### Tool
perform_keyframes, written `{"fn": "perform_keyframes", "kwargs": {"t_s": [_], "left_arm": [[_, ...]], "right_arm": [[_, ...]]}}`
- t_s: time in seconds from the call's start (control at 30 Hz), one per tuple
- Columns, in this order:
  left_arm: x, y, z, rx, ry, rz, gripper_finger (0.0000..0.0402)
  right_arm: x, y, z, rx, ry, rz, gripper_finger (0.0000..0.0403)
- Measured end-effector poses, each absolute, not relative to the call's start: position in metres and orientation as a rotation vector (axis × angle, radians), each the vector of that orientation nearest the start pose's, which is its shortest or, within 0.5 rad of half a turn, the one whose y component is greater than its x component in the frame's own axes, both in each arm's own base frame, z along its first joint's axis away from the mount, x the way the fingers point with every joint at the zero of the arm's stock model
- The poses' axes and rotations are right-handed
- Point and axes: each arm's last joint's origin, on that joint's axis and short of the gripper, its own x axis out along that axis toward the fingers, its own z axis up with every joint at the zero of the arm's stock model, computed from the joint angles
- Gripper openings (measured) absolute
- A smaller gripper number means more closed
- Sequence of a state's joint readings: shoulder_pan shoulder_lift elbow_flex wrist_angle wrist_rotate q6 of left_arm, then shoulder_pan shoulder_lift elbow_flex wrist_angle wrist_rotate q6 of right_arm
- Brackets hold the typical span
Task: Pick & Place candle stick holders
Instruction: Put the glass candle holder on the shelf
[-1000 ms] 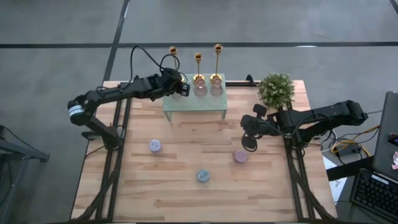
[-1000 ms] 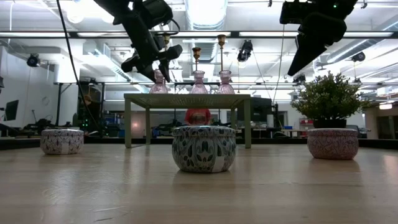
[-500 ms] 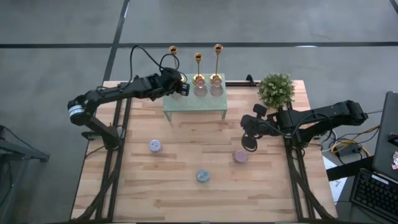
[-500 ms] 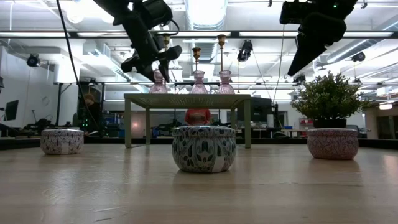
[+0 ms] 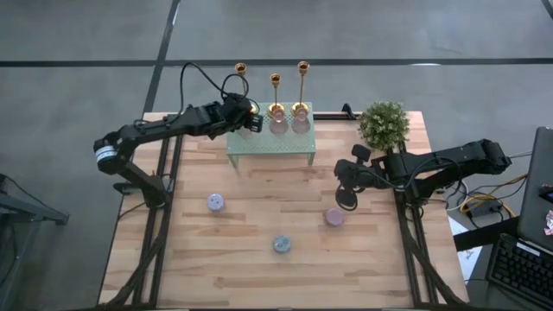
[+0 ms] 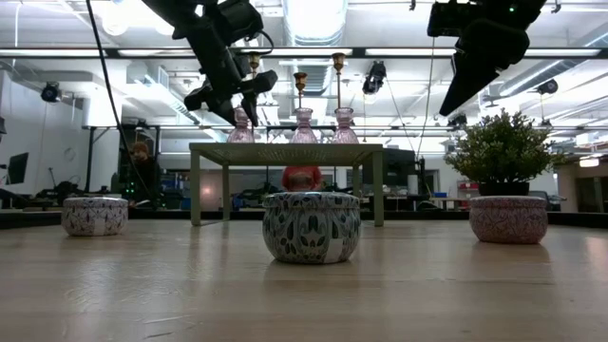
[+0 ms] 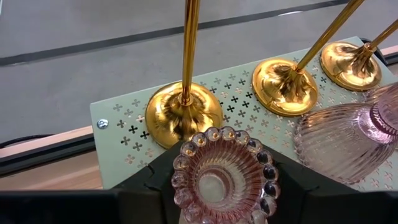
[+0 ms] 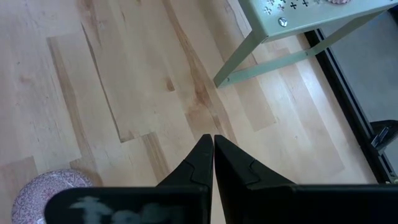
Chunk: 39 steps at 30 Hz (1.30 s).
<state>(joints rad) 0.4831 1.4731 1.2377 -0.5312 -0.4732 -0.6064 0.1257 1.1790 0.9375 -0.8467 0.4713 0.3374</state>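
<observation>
Looking down from the high view, I see the left gripper (image 5: pixel 251 123) at the left end of the pale green stand (image 5: pixel 270 149), which sits at the far side of the bench (image 5: pixel 259 233). In the left wrist view its jaws are part open and closed around a pink ribbed glass holder (image 7: pixel 225 178), gripping it on both sides. I count three gold candle stick holders on the perforated top of the stand: the left one (image 7: pixel 183 112) just beyond the glass holder, the middle one (image 7: pixel 285 86) and the right one (image 7: pixel 351 64) farther along the same back edge. A second pink glass holder (image 7: pixel 339 140) stands beside the gripped one, in front of the middle candlestick; in the low view I see a third pink glass (image 6: pixel 344 126) next to it.

My right gripper (image 5: pixel 346 200) hangs above the bench right of centre, jaws fully together and holding nothing, near a pink tin (image 5: pixel 333 217). A patterned tin (image 5: pixel 282 244) and a pale tin (image 5: pixel 215 203) lie nearer me, and a potted plant (image 5: pixel 384 124) sits at the far right corner.
</observation>
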Motion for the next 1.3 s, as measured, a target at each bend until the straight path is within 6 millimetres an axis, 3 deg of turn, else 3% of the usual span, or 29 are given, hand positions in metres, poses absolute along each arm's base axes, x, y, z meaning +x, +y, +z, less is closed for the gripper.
{"fn": "perform_keyframes", "kwargs": {"t_s": [0.97, 1.3], "left_arm": [[0.2692, 0.1557, 0.3081, -0.478, 0.511, 1.080, 0.0181], [0.2680, 0.1542, 0.3109, -0.467, 0.519, 1.043, 0.0256]], "right_arm": [[0.2138, 0.0138, 0.2638, -0.020, 0.983, -0.481, 0.0009], [0.2138, 0.0138, 0.2638, -0.020, 0.984, -0.481, 0.0009]]}}
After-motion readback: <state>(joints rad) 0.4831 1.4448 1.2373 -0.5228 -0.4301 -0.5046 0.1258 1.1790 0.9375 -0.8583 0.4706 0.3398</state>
